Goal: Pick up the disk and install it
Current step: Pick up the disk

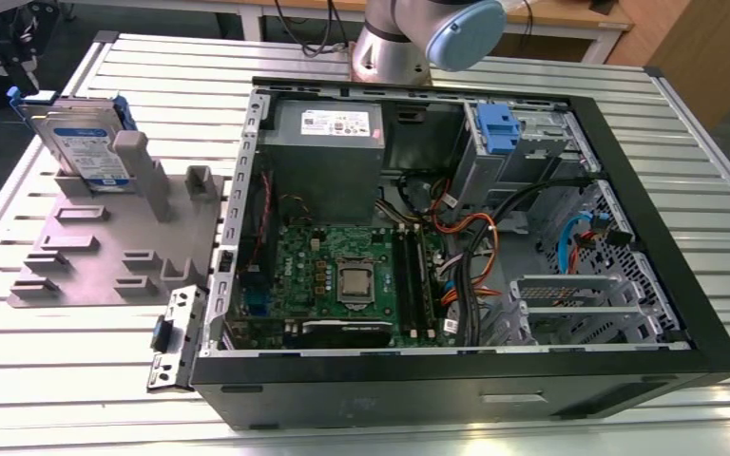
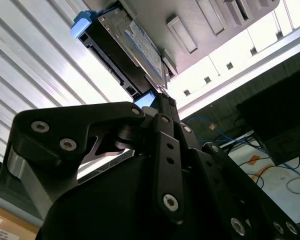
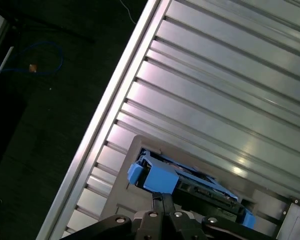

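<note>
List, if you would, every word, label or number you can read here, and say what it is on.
White-and-blue label on the disk: print too small to read.
White sticker on the power supply: too small to read.
Markings on the motherboard: too small to read.
Disk label in the second wrist view: blurred, unreadable.
No text can be quoted.

1. Bright, even overhead light filled the exterior view, and the slatted table (image 1: 669, 123) gleamed pale.
2. The computer case (image 1: 669, 313) was dimmer inside, shaded by its own walls.
3. In the first wrist view, glare streaked the table slats beside a nearly black floor (image 3: 40, 125).
4. In the second wrist view, the gripper (image 2: 162, 98) stood dark against washed-out slats.
</note>
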{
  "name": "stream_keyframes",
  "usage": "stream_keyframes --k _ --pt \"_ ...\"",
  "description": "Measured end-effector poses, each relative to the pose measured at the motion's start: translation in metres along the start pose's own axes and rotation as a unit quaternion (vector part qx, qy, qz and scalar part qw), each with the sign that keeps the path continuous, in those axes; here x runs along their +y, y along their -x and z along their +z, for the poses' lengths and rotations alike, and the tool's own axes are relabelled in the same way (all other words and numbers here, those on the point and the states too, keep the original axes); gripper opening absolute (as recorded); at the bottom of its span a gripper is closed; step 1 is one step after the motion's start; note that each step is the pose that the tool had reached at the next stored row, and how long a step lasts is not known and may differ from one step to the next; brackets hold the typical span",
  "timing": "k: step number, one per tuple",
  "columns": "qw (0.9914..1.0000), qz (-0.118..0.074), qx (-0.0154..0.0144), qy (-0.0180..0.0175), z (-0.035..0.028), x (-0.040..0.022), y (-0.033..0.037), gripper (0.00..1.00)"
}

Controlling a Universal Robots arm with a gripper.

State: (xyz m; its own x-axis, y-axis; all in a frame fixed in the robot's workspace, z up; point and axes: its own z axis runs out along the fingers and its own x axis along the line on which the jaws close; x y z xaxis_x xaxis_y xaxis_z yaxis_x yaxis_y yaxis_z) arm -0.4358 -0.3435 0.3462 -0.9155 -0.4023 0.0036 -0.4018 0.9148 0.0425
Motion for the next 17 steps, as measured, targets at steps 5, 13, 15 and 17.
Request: stream_keyframes --k 5,13,15,17 --pt "1.0 0.0 0.0 0.0 0.0 0.0 0.0 0.11" --pt "0.99949 -0.032 0.0013 -0.0001 0.0 0.0 0.0 0.11" --pt "0.99903 -0.044 0.0019 -0.0002 0.0 0.0 0.0 0.11" --pt "0.99851 -0.055 0.0024 -0.0002 0.0 0.0 0.0 0.11"
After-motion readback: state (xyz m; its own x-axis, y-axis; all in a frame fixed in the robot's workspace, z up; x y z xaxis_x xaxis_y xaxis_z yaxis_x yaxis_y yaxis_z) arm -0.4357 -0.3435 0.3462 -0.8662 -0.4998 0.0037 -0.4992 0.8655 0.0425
